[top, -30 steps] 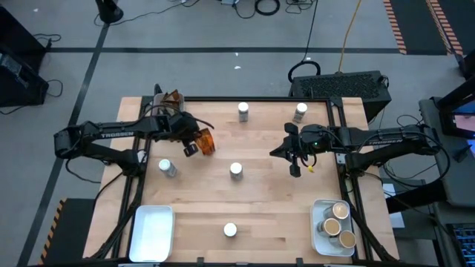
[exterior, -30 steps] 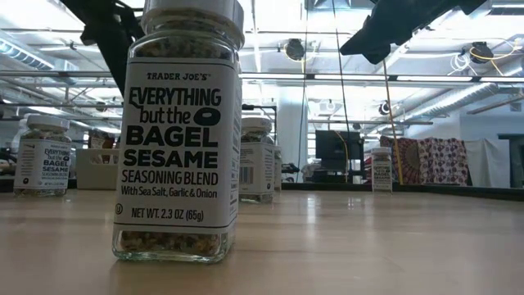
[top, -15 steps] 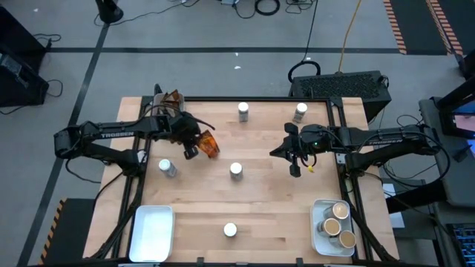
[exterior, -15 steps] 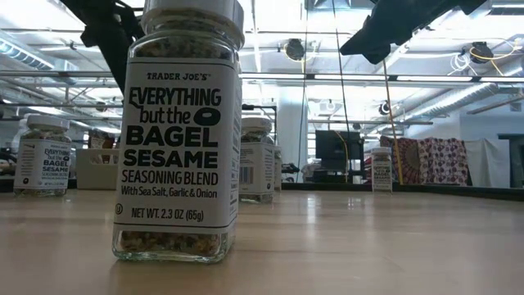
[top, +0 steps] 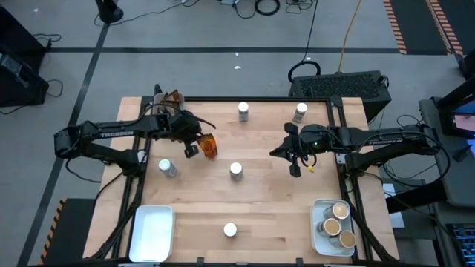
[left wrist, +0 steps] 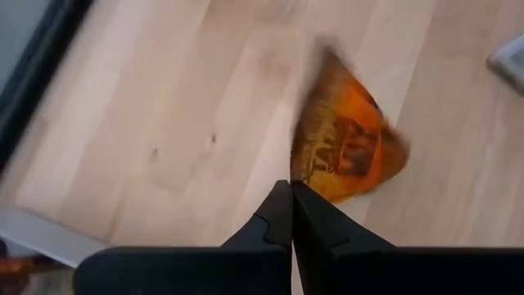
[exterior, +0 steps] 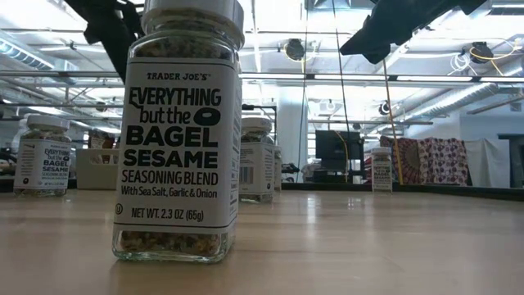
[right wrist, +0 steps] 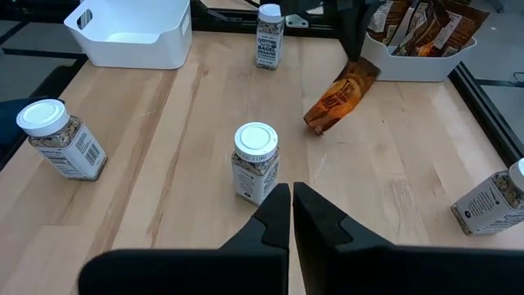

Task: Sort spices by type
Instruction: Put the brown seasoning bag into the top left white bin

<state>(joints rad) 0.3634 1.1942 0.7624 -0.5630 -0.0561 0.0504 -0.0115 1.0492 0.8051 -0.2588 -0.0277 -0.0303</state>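
Since a second ago the left gripper (top: 191, 150) has snapped shut and the sachet (top: 209, 145) hangs slightly lower, held in its fingertips.
Sachet hangs tilted above the desk (top: 260, 215) near the far left corner, clamped at one end; left fingers (left wrist: 278, 215) are pressed together. Right gripper (top: 295, 171) hangs shut and empty near the right edge. White-lidded jars (top: 236, 170) stand scattered; brown-lidded jars (top: 334, 222) fill the near right tray (top: 318, 239).

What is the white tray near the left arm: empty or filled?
Empty. In the high view the white tray shows only its bare white floor; nothing lies inside it.
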